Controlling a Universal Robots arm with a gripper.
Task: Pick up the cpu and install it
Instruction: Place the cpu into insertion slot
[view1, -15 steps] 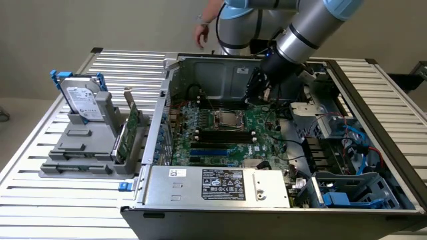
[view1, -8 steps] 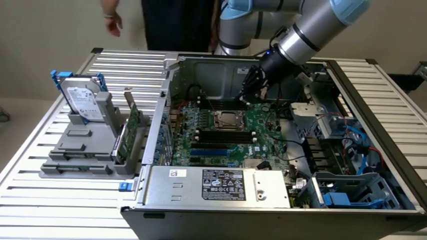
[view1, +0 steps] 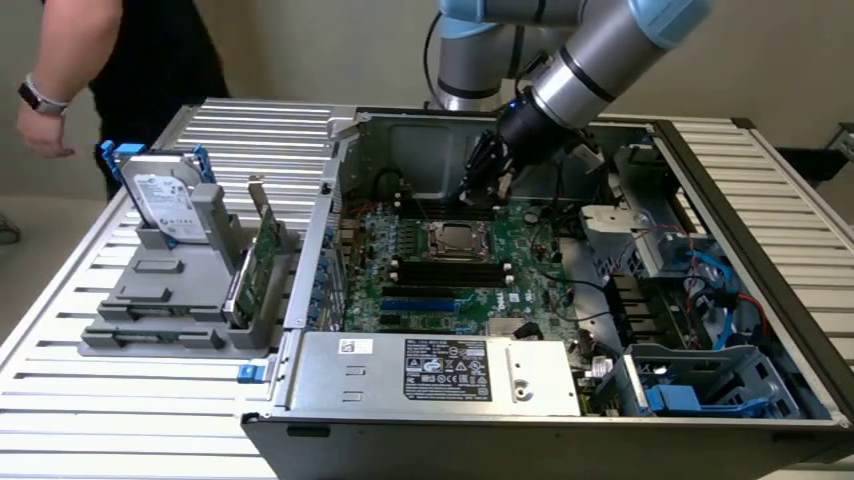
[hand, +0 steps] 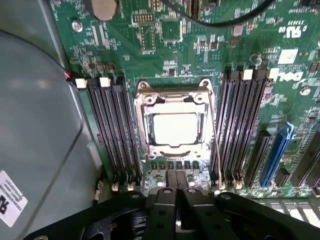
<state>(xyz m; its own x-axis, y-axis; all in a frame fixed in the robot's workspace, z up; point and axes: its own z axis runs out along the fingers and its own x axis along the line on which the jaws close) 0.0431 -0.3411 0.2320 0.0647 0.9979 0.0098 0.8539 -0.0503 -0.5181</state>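
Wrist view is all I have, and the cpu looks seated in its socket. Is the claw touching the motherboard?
Observer: No, the claw looks clear of the motherboard, hanging above it beyond the cpu.
Operator: Anything outside the case?
Observer: A hard drive stands upright in a grey holder on the exterior view's left of the computer case.
Operator: Anyone nearby?
Observer: A person's hand is near that drive's far side.
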